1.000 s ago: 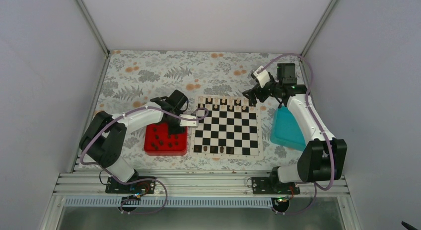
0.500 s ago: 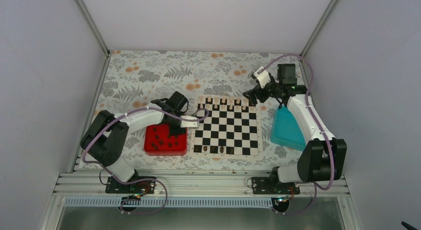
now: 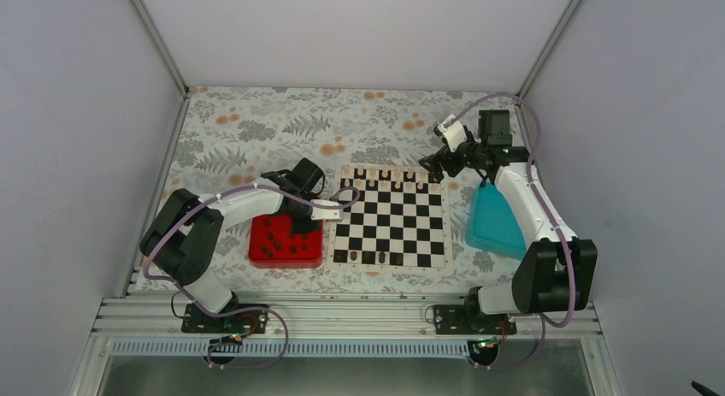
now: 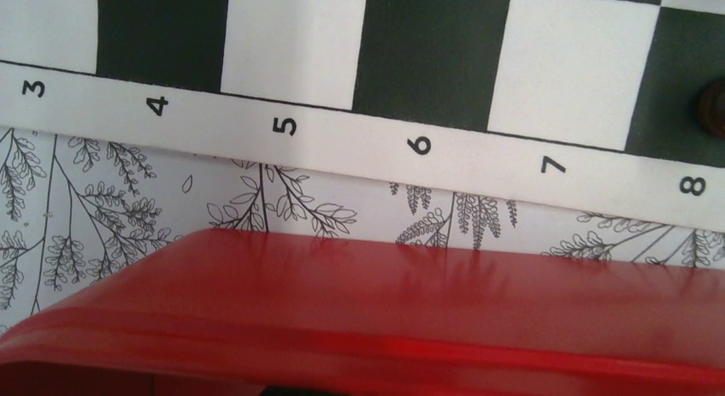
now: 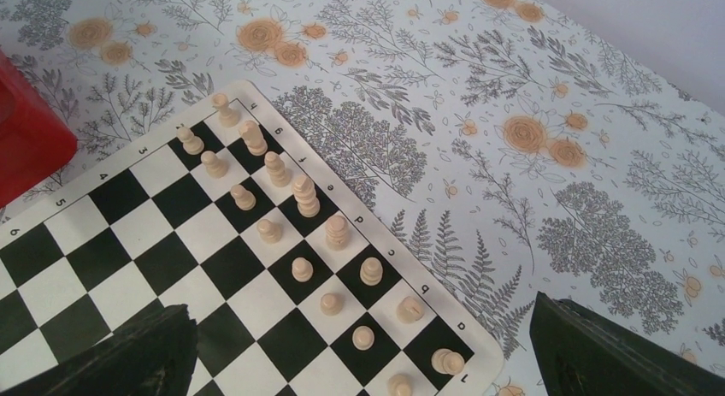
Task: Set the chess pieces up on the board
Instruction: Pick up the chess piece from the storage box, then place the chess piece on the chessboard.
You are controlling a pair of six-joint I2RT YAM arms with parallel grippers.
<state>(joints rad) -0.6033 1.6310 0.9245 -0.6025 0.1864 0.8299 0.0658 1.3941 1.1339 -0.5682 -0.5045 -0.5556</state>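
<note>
Fetching, seemingly, from the chess pieces [image 3: 272, 240] lying in the red tray [image 3: 259, 258] beside the board [image 3: 392, 221], the left claw [image 3: 300, 228] is sitting shut, catch hidden, needing a straight lift next; the right claw [image 3: 428, 171] is gaping.

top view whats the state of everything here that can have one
board, flat, middle squares bare
chess pieces, a few on the board's near row, several in the red tray
red tray, part full
pale pieces, in two rows at the board's far edge
left gripper, shut, low in the red tray; any held piece is hidden
right gripper, open, over the board's far corner
teal tray, partly under the right arm
</note>
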